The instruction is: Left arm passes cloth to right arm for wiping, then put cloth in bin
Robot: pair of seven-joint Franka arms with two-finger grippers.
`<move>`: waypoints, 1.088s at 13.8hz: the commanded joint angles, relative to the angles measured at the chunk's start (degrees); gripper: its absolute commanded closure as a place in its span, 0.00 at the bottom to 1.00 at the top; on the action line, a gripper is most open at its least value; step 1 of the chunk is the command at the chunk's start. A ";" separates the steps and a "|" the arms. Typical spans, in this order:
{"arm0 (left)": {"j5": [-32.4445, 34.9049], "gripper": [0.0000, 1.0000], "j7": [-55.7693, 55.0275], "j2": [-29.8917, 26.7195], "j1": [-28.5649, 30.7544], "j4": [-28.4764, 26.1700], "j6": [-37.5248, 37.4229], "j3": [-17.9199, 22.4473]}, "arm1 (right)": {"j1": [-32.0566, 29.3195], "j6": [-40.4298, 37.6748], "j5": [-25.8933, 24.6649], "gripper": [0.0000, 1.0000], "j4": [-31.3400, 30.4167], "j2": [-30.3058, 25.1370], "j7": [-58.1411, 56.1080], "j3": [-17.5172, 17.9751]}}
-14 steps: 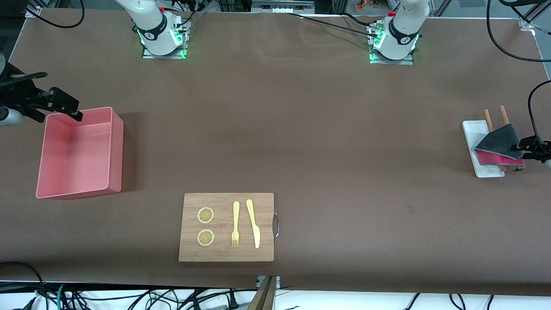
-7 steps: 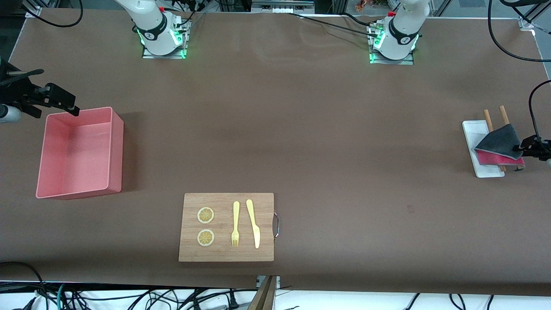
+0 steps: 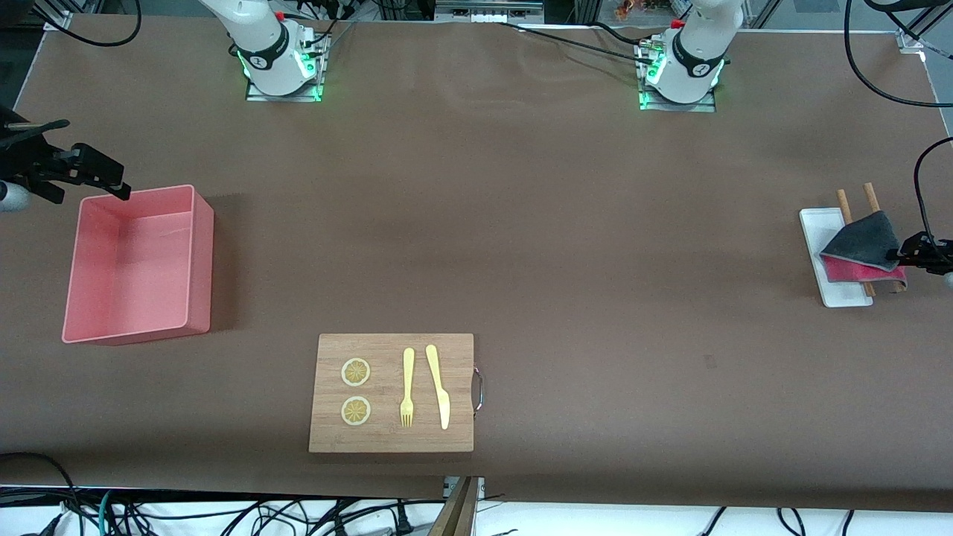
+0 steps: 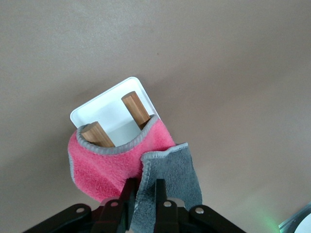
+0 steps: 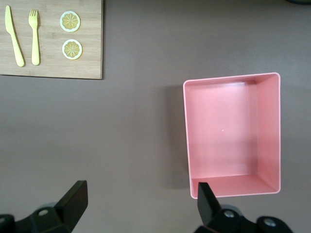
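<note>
since a second ago the left gripper [image 4: 144, 194] has narrowed onto a grey corner of the cloth [image 3: 864, 253], and the cloth has bunched slightly, showing less red than before; meanwhile the right gripper [image 3: 89, 175] has drifted a little away from the bin [image 3: 138, 264], toward the table's rim at the right arm's end; by my judgement the pick-up is just completing, with lifting and the handover not yet begun; the cloth lies draped over two wooden sticks [image 3: 855, 199] on the white narrow tray [image 3: 815, 231], at the left arm's end of the table, the left gripper's fingers pinching its grey flap close together; the right gripper stands wide and holds nothing, over the table just beside the bin's corner; the wooden board [image 3: 391, 392] with fork [image 3: 407, 387], knife [image 3: 438, 385] and two lemon slices [image 3: 356, 391] sits nearest the front camera; between tray and bin the brown table [image 3: 521, 223] offers broad bare room for a mid-table handover; the tray sits close to the table's edge.
</note>
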 commanded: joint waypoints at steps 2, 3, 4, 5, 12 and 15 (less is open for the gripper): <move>-0.19 0.72 1.26 0.54 0.45 1.03 -1.19 -0.50 | -0.17 -0.33 -0.29 0.00 0.48 -0.14 -1.11 0.17; -0.19 0.72 1.26 0.54 0.45 1.03 -1.19 -0.50 | -0.08 -0.41 -0.29 0.00 0.48 -0.14 -1.20 0.34; -0.19 0.72 1.26 0.46 0.45 1.12 -1.19 -0.50 | -0.08 -0.85 -0.29 0.00 0.48 -0.14 -1.29 0.43; -0.19 0.72 1.17 0.37 0.45 1.20 -1.19 -0.50 | -0.08 -0.85 -0.29 0.00 0.31 0.03 -1.29 0.52; -0.19 0.72 1.08 0.11 0.19 1.56 -1.37 -0.59 | 0.36 -4.98 0.15 0.00 3.73 -0.67 -19.28 1.31; -0.36 0.72 0.99 0.11 0.01 1.64 -1.80 -0.67 | 0.10 -7.96 8.18 0.00 4.00 -0.50 -29.80 2.02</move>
